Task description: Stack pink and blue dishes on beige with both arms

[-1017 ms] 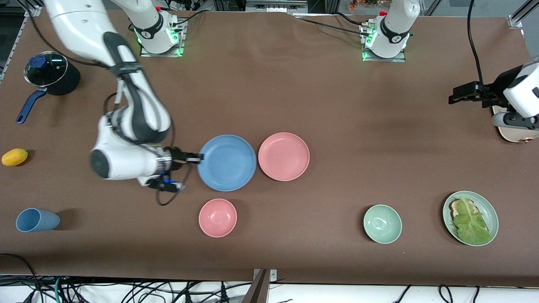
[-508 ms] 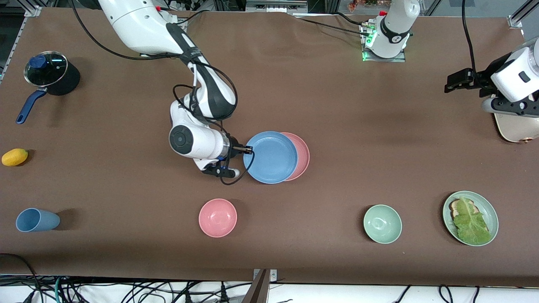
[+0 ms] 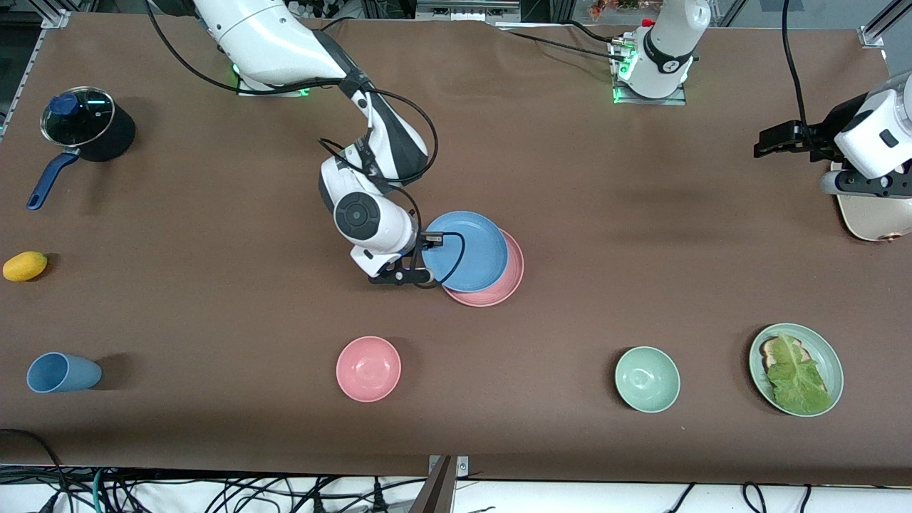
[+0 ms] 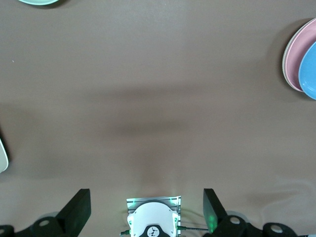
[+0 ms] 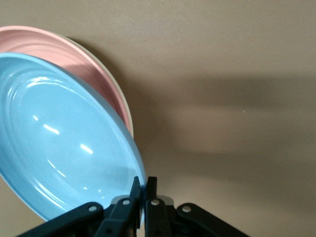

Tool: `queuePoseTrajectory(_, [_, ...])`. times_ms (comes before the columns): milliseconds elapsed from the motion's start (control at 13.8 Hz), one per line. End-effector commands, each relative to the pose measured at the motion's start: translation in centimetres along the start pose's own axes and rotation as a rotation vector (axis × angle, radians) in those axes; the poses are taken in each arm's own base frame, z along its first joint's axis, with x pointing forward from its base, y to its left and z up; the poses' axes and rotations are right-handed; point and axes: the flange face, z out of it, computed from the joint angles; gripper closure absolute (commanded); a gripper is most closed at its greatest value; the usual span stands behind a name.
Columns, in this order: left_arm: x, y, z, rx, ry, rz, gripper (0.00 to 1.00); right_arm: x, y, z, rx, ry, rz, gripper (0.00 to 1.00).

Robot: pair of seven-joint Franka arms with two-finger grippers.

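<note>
- Blue plate (image 3: 467, 250) is clamped by its rim in the right gripper (image 3: 429, 240), jaws pinched tight on the edge; in the right wrist view the blue plate (image 5: 64, 138) tilts over the pink plate (image 5: 74, 54) without lying flat on it.
- Pink plate (image 3: 499, 281) lies on the brown table (image 3: 214, 320), mostly covered by the blue plate; only its crescent nearer the front camera and toward the left arm's end shows.
- A thin cream rim (image 5: 121, 101) peeks out under the pink plate in the right wrist view; whether it is a separate plate I cannot tell.
- Left gripper (image 3: 773, 140) waits with jaws spread wide and nothing in them, well apart from the pink plate, toward the left arm's end.
- Pink bowl (image 3: 368, 368) sits nearer the front camera than the pink plate; green bowl (image 3: 647, 379) too, toward the left arm's end.
- Blue cup (image 3: 63, 372), lemon (image 3: 25, 266) and lidded saucepan (image 3: 82, 125) lie well apart from the pink plate, toward the right arm's end.
</note>
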Motion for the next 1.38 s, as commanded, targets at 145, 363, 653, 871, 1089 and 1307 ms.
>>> queuePoseTrajectory(145, [-0.3,0.2,0.0,0.04,0.03,-0.003,0.0,0.8,-1.0,0.9,0.016,0.077,0.026,1.0])
queuePoseTrajectory(363, [-0.1,0.7,0.0,0.072,0.036,0.007,0.0,0.8,-1.0,0.9,0.02,0.076,0.045,1.0])
queuePoseTrajectory(653, [-0.1,2.4,-0.2,0.135,0.045,0.04,0.0,0.4,-2.1,0.2,0.002,0.102,0.031,0.0])
queuePoseTrajectory(871, [-0.2,2.9,-0.2,0.134,0.046,0.048,0.0,1.0,-1.3,-3.0,-0.003,0.139,0.033,0.0])
queuePoseTrajectory(1089, [-0.3,2.5,-0.2,0.121,0.047,0.042,0.0,2.0,2.0,-9.4,-0.039,0.163,0.086,0.0])
queuePoseTrajectory(1307, [-0.2,2.4,-0.2,0.116,0.045,0.039,0.0,2.8,7.3,-17.1,-0.098,0.19,0.104,0.0])
